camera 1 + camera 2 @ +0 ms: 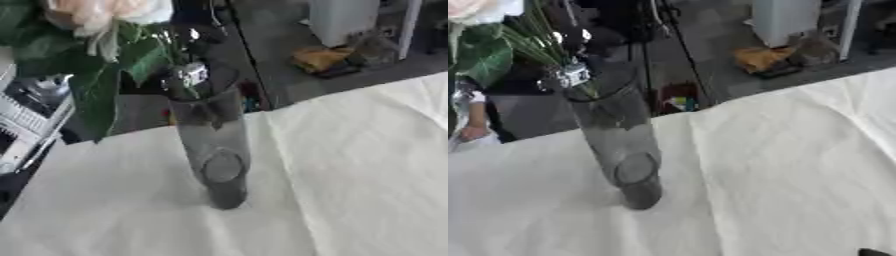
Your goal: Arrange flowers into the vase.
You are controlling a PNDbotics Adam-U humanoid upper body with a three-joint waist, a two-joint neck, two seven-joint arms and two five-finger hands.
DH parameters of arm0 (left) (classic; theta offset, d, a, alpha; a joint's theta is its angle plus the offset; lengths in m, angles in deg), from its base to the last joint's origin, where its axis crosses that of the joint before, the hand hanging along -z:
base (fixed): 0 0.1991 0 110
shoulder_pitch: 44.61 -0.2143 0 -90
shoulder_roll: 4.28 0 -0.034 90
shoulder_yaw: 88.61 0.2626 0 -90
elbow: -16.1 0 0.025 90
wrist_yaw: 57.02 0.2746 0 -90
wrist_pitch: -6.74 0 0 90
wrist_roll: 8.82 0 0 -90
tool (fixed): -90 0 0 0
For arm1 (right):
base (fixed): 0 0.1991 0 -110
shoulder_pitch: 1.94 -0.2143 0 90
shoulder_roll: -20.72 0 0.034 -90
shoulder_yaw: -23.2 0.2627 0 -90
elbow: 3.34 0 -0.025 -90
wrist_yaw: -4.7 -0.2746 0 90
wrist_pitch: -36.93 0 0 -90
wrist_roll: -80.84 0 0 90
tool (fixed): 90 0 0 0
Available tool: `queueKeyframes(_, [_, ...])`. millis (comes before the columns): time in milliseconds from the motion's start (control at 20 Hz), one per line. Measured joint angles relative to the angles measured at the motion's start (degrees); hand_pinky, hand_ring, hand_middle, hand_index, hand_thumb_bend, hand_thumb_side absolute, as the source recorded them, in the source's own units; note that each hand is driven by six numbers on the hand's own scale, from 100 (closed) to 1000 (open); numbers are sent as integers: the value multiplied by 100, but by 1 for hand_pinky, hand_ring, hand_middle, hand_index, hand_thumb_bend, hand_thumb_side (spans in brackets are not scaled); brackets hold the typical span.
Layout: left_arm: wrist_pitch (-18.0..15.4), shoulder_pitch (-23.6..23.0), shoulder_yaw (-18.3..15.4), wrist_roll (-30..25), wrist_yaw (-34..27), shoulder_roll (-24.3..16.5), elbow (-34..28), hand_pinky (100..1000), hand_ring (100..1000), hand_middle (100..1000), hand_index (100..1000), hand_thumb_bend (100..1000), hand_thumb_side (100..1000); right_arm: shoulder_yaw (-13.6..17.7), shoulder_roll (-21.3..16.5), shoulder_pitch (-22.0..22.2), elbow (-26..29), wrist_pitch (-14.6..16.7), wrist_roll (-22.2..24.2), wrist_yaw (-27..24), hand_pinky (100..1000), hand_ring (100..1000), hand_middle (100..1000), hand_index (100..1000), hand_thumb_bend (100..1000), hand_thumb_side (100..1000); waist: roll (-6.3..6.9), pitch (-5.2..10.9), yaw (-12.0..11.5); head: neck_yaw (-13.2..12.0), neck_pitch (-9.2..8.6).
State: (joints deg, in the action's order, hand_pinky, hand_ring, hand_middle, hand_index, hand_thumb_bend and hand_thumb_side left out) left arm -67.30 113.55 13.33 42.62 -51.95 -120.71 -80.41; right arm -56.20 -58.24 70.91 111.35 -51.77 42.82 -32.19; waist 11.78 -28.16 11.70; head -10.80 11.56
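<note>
Standing on the white tablecloth (350, 175), grey vase (214, 150) with peach flower (105, 12).

Little of the robot's body is being shown. At the left edge, what seems to be the left arm (31, 115) is being seen as black and silver casing, ribbed with pale stripes. Only a small black tip of the right hand (874, 252) is being caught at the bottom right corner.

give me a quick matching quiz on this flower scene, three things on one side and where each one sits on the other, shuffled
Things:
1. vase
2. flower
3. yellow object

Places:
A. on the floor beyond the table
B. top left, above the vase rim
C. standing on the white tablecloth

Pairs: 1-C, 2-B, 3-A
</note>
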Motion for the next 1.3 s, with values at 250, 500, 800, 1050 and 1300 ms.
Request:
queueKeyframes(250, [-159,0,-32,-99,6,-54,-22,957,1000,1000,1000,292,896,0,-15,0,1,-17,1,4,859,986,520,912,100,870,2,0,-6,2,0])
queueKeyframes(500, [-356,0,-64,-251,56,-101,-40,970,1000,1000,1000,494,939,15,-38,0,6,-33,-5,8,860,987,518,913,100,869,11,6,-35,20,0])
queueKeyframes(800, [-538,-2,-114,-386,423,-149,-74,1000,1000,1000,1000,561,905,29,-38,0,27,-67,2,54,861,988,516,913,100,868,39,24,-52,33,0])
queueKeyframes(1050, [-732,-2,-130,-508,1019,-152,-80,1000,1000,1000,1000,626,874,29,-40,-1,44,-89,-6,66,861,989,516,914,100,866,77,42,-57,34,0])
queueKeyframes(1300, [-981,-5,-167,-571,1470,-195,-110,1000,1000,1000,1000,689,884,30,-59,-5,76,-145,2,149,862,991,515,914,100,864,114,65,-80,43,0])
